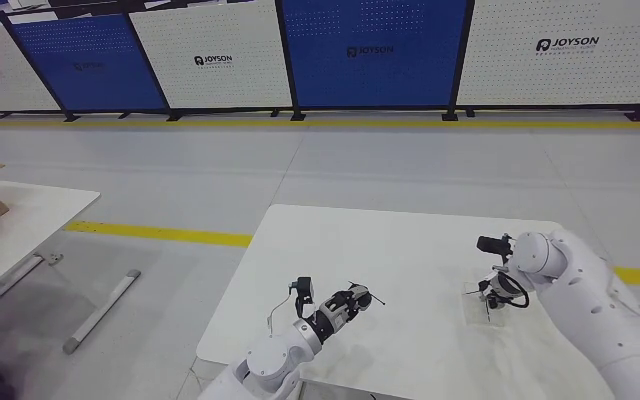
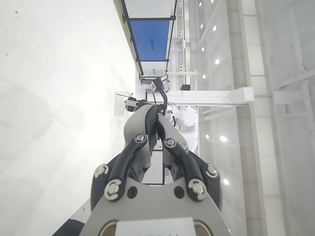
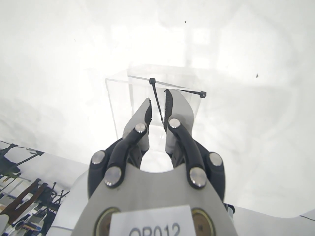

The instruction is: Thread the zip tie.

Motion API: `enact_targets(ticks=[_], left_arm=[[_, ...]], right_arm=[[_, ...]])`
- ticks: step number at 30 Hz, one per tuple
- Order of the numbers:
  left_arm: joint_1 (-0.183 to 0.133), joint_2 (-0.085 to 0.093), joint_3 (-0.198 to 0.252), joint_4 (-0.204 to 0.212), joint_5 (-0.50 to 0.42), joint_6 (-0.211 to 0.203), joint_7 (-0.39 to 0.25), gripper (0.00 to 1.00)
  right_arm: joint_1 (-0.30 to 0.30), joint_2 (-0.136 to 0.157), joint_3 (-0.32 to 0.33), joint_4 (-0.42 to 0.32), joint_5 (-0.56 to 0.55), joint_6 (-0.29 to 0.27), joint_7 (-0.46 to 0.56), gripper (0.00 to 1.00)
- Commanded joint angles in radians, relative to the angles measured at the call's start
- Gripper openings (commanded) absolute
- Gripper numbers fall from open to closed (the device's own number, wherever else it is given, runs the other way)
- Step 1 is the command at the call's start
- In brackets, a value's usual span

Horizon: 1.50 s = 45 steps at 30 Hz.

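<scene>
My left gripper [image 1: 358, 296] [image 2: 156, 111] hovers over the near part of the white table [image 1: 420, 250], shut on a thin black zip tie [image 1: 377, 299] that sticks out past its tips. My right gripper [image 1: 488, 293] [image 3: 158, 96] is open above a small clear box [image 3: 110, 99] at the table's right. A second black zip tie [image 3: 157, 101] stands between its fingers, strap running down from its head, touching neither pad clearly. A third zip tie [image 3: 194, 92] lies across the box top.
The clear box [image 1: 478, 308] is the only stand on the table. Bare tabletop lies between the two arms. Another white table [image 1: 40, 215] stands off to the left across the floor, and blue and white panels [image 1: 370, 50] line the back.
</scene>
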<state>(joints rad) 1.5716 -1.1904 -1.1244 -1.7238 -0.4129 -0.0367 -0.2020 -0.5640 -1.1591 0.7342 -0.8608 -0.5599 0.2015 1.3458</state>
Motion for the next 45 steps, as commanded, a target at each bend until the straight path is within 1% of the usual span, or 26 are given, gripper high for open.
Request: enact_targets(ticks=[1, 11, 14, 17, 18, 21, 25, 26, 28, 29, 31, 32, 33, 45], left_arm=[[0.000, 0.000, 0.000, 0.000, 0.000, 0.000, 0.000, 0.00], [0.000, 0.000, 0.000, 0.000, 0.000, 0.000, 0.000, 0.00], [0.000, 0.000, 0.000, 0.000, 0.000, 0.000, 0.000, 0.00], [0.000, 0.000, 0.000, 0.000, 0.000, 0.000, 0.000, 0.00], [0.000, 0.000, 0.000, 0.000, 0.000, 0.000, 0.000, 0.00], [0.000, 0.000, 0.000, 0.000, 0.000, 0.000, 0.000, 0.00], [0.000, 0.000, 0.000, 0.000, 0.000, 0.000, 0.000, 0.00], [0.000, 0.000, 0.000, 0.000, 0.000, 0.000, 0.000, 0.00], [0.000, 0.000, 0.000, 0.000, 0.000, 0.000, 0.000, 0.00], [0.000, 0.000, 0.000, 0.000, 0.000, 0.000, 0.000, 0.00], [0.000, 0.000, 0.000, 0.000, 0.000, 0.000, 0.000, 0.00], [0.000, 0.000, 0.000, 0.000, 0.000, 0.000, 0.000, 0.00], [0.000, 0.000, 0.000, 0.000, 0.000, 0.000, 0.000, 0.00], [0.000, 0.000, 0.000, 0.000, 0.000, 0.000, 0.000, 0.00]], right_arm=[[0.002, -0.002, -0.001, 0.005, -0.001, -0.002, -0.001, 0.01], [0.004, -0.010, 0.001, 0.016, -0.005, -0.018, -0.001, 0.00], [0.000, -0.008, 0.006, 0.005, -0.011, -0.025, -0.002, 0.00], [-0.010, 0.000, 0.023, -0.022, -0.017, -0.038, -0.001, 0.00], [-0.012, 0.005, 0.030, -0.030, -0.028, -0.022, -0.004, 0.00], [-0.039, 0.022, 0.056, -0.099, -0.054, -0.002, 0.003, 0.00], [-0.101, 0.060, 0.127, -0.224, -0.087, 0.029, 0.003, 0.00], [-0.130, 0.074, 0.157, -0.274, -0.092, 0.032, 0.002, 0.00], [-0.180, 0.095, 0.206, -0.351, -0.108, 0.046, -0.001, 0.00], [-0.217, 0.109, 0.242, -0.410, -0.116, 0.059, -0.014, 0.00], [-0.284, 0.128, 0.298, -0.500, -0.120, 0.069, -0.044, 0.00], [-0.328, 0.139, 0.334, -0.552, -0.122, 0.070, -0.067, 0.00], [-0.357, 0.145, 0.358, -0.579, -0.119, 0.076, -0.079, 0.00], [-0.357, 0.145, 0.358, -0.579, -0.119, 0.076, -0.079, 0.00]])
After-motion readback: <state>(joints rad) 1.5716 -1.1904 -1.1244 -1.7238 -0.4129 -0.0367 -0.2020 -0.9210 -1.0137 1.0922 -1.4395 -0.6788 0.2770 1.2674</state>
